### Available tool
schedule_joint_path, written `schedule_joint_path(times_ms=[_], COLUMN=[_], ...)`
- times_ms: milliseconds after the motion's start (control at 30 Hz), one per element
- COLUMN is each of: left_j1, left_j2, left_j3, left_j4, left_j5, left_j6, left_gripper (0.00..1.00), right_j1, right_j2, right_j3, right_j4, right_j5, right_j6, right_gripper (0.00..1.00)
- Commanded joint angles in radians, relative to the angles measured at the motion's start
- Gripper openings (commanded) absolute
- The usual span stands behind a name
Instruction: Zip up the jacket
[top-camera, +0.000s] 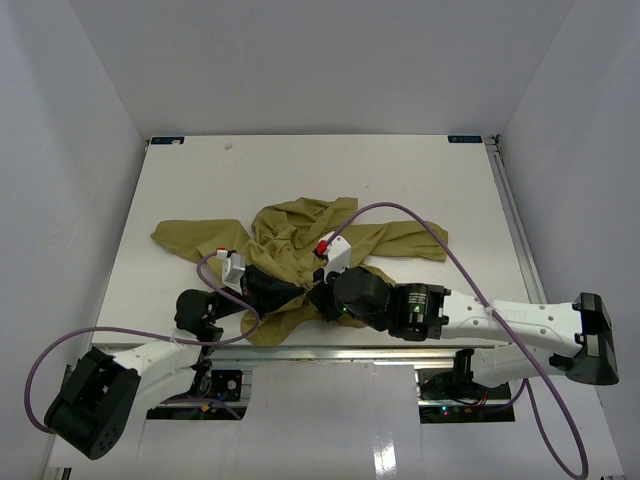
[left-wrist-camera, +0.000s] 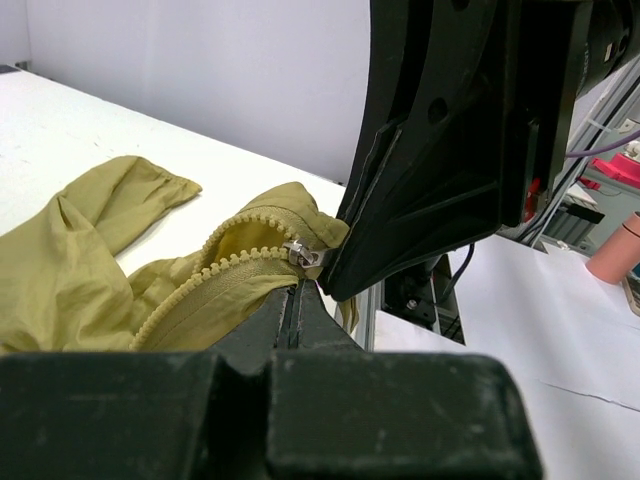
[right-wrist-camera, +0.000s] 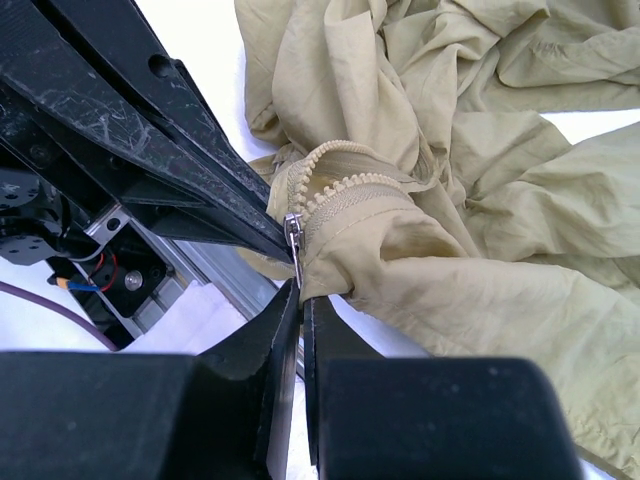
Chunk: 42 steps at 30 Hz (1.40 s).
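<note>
Jacket (top-camera: 300, 235) lies crumpled mid-tabletop (top-camera: 400, 180), toward the near edge. One sleeve (top-camera: 190, 238) trails left and another reaches right.

Left arm: comes up from its base at the near-left corner, forearm angled right, wrist well above the table, over the near hem. Left gripper (left-wrist-camera: 297, 295) points at the bottom of the zipper. Jaws are pressed together, tips against the cloth just under the slider. Fabric is caught between them.

Right arm: stretches in well above the table from the right side leftward along the near edge. Right gripper (right-wrist-camera: 300, 295) meets the left one tip to tip at the hem. Jaws are narrowed to a slit, pinching the zipper pull (right-wrist-camera: 294, 245), which hangs down into the gap.

Zipper teeth (left-wrist-camera: 215, 270) arch up from the slider in two separate rows, unjoined above it.
</note>
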<state>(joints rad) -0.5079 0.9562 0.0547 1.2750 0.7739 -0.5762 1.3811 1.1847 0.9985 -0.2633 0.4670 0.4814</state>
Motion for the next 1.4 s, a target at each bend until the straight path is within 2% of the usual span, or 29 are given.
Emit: schedule_joint_path(times_ms=[0,167,367,667,833,1367], left_j1=[0.002,0.002,0.002,0.002,0.002,0.000], left_j2=[-0.017,-0.014,-0.011,0.016,0.010,0.009], left_j3=[-0.006,-0.010,-0.012,-0.024,-0.024,-0.019], left_j4=[-0.063,-0.062,-0.062,0.002,-0.004,0.011], left_j5=[-0.020,-0.024,-0.024,-0.002,-0.001,0.010], left_j6=[0.050,0.061,0.076,0.067,0.070,0.070], left_gripper=[0.00,0.00,0.00,0.00,0.00,0.00], right_j1=[-0.008,-0.031,-0.069,-0.160,-0.163,-0.169], right_j2=[-0.017,0.005,0.030,0.129,0.153,0.284], right_j3=[0.094,0.139,0.207,0.286,0.269,0.337], right_j4=[-0.020,-0.022,-0.060,-0.035,0.028,0.041], right_j5=[0.022,-0.029,-0.020,-0.119,-0.138,-0.201], right_j6=[-0.040,-0.073,-0.078,-0.104,-0.107,-0.086], right_gripper=[0.08,0.08,0.08,0.08,0.08,0.08])
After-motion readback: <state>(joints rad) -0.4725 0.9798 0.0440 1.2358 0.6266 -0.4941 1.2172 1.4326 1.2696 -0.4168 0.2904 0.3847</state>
